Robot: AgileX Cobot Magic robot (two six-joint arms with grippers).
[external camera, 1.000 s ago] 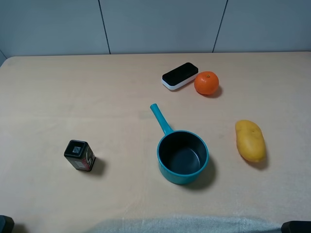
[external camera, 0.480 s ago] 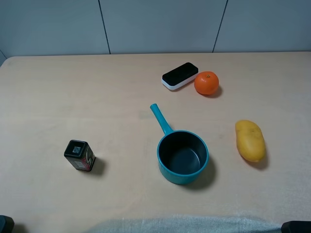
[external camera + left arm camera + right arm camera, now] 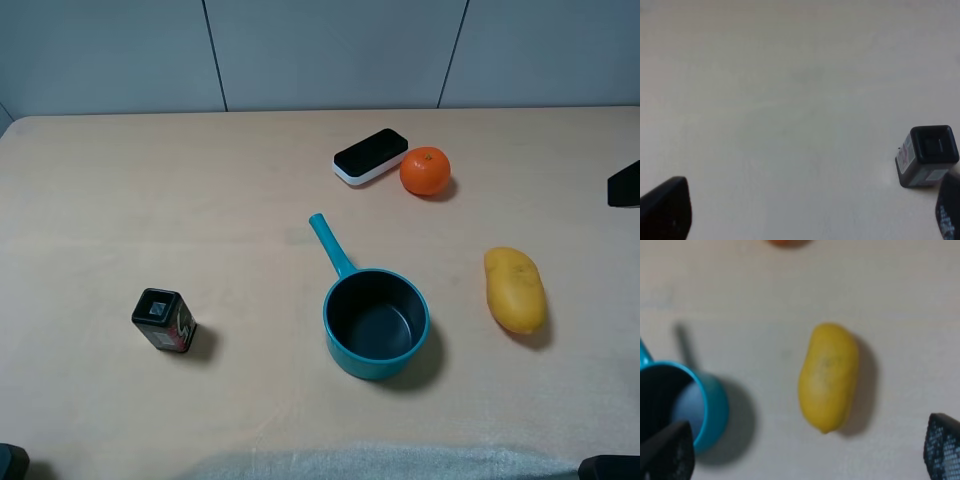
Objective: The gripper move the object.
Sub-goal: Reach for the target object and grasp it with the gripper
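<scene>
**Approach stage; nothing is grasped yet.** From the left: the left fingers stand wide apart and empty above the bare desk. A small black tin stands upright and shows near one of them in the left wrist view. At centre sits a teal saucepan. Its handle points away to the left; beyond the pan are a black-and-white oblong block and an orange, which lie just beside each other. Further right, the object, a smooth yellow oblong, lies on its side on the desk, near the saucepan and well apart from the orange. The right fingers are spread wide and hold nothing. In the right wrist view the object lies ahead of them, roughly on the midline of the gap and clear of both. At the far right edge a dark piece of arm shows; which part cannot be told. Judged next move: advance and lower the right fingers to straddle the object's narrow width, then close. The rounded skin may slip if gripped off-centre.
</scene>
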